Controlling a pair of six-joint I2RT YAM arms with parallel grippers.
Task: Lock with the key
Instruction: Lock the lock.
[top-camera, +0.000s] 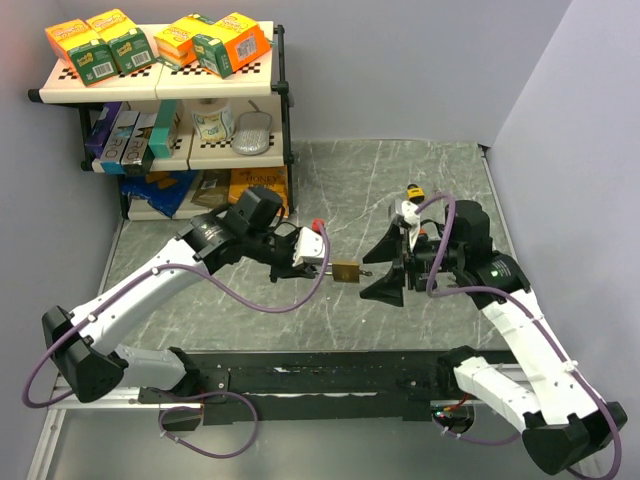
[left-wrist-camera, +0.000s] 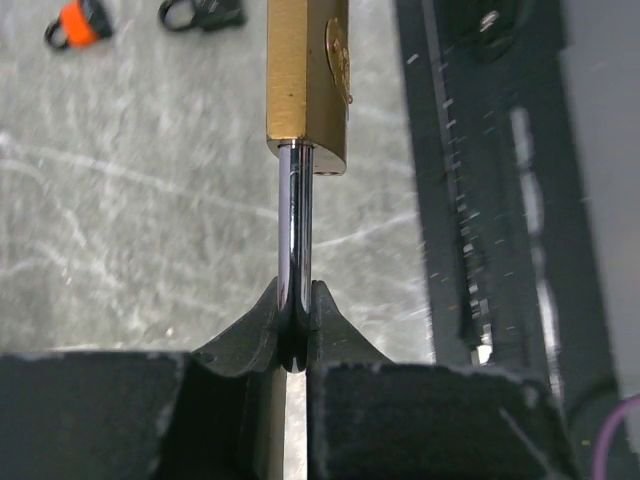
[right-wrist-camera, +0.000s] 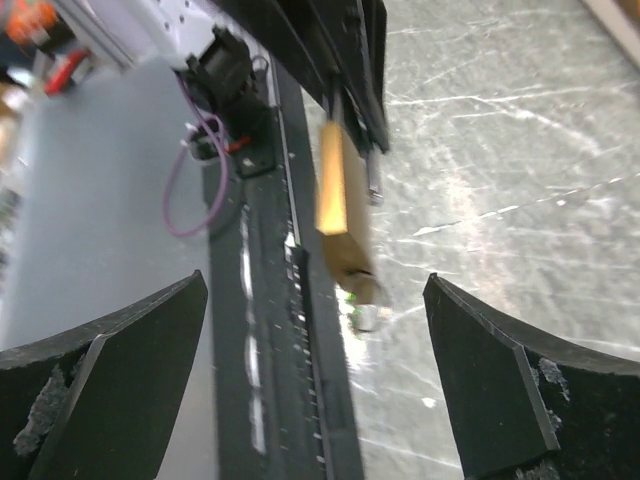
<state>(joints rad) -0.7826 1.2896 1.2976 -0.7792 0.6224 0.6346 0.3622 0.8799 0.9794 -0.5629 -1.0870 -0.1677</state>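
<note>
Our left pincer (left-wrist-camera: 296, 312) is clenched on the padlock's (top-camera: 346, 271) loop, holding it above the table (top-camera: 380, 170) with its bottom end toward our right pincer (top-camera: 385, 266), which stands released just beside it. A silvery bit there may be the key (right-wrist-camera: 366, 312).

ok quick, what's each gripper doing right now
left gripper: shut on the padlock, pinching its shackle.
right gripper: open, holding nothing.
</note>
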